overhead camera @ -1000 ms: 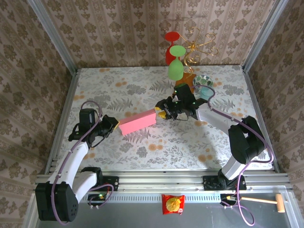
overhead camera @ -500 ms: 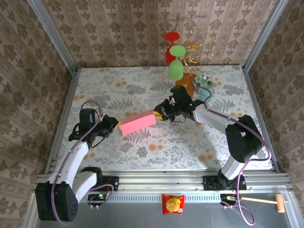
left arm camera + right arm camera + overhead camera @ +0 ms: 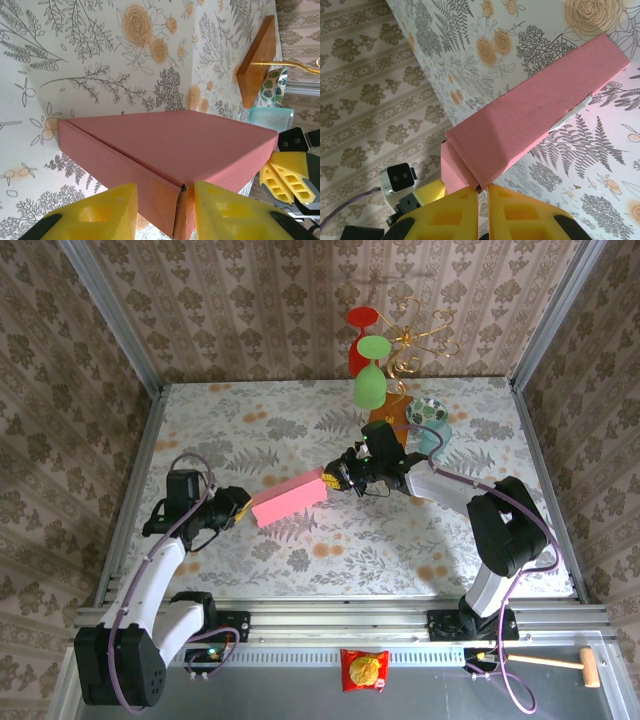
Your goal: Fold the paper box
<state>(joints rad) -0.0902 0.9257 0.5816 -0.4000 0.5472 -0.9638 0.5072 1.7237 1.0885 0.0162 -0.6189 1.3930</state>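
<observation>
L jaws: partway apart, yellow fingers (image 3: 107, 212) on either side of one end corner of the paper box (image 3: 290, 498); bench shows in the gap btwn them, so that end isn't gripped. R jaws: almost closed, only a thin slit btwn yellow fingers (image 3: 520, 210), pinching a thin edge at the box's opposite end.

Box is closed up into a long flat pink slab, spanning btwn the two arms, left of centre on the floral bench (image 3: 300, 410), R end angled toward the far side. L wrist view: top face smooth, a seam running down to the corner at the jaws. R wrist view: small whitish sliver shows along one long edge. Can't tell if the box rests on the bench or hangs just above it.

Back of bench, just right of centre, well apart from box: wooden base (image 3: 257, 60), teal dish (image 3: 270, 119) beside it, green glass (image 3: 370, 386) and red glass (image 3: 360, 335) above.
</observation>
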